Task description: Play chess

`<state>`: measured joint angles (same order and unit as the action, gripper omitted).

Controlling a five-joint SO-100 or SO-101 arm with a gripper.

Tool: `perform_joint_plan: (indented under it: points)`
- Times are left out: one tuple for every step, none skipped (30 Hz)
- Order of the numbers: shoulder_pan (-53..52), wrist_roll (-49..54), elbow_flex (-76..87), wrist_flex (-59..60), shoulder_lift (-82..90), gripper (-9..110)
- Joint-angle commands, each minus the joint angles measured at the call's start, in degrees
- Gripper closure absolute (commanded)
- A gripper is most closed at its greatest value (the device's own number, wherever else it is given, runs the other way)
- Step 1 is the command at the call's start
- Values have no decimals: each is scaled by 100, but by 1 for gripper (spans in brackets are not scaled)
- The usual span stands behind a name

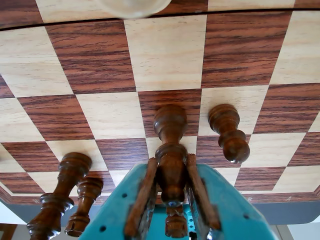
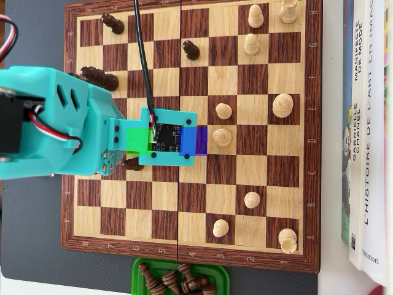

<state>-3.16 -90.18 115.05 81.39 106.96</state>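
Chessboard [image 2: 264, 153] beside book spine [image 2: 375, 123] reading "L'HISTOIRE DE L'ART"; pincer [image 1: 171, 197] clamped on dark piece [image 1: 171, 150].

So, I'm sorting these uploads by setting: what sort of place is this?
Probably a home or hobby desk, not a lab: a wooden chessboard on a dark mat, books stacked beside it, and a green tray of captured pieces.

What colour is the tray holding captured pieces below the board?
Green tray, holding dark brown pieces; clearest in the overhead view.
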Motion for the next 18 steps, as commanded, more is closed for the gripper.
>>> perform_joint_plan:
  points:
    - [35, 26, -44, -26, 62, 95]
    - [35, 26, -35, -26, 70, 95]
    - [35, 26, -35, -26, 70, 95]
    - [35, 26, -35, -26, 79, 95]
    - [35, 26, -35, -26, 79, 95]
    - [35, 26, -35, -26, 79, 95]
    - [35, 26, -35, -26, 79, 95]
    - [35, 35, -35, -26, 79, 96]
    - [35, 35, -35, -26, 79, 96]
    - [44, 35, -35, -26, 79, 97]
    - [44, 35, -35, -26, 79, 97]
    - [44, 35, -35, -26, 79, 97]
    - [44, 44, -35, -26, 88, 97]
    - [44, 114, -53, -26, 88, 97]
    - [44, 211, -79, -26, 88, 96]
    - [44, 255, -105, -35, 88, 96]
    - [44, 264, -141, -35, 97, 96]
    - [44, 290, -202, -26, 97, 96]
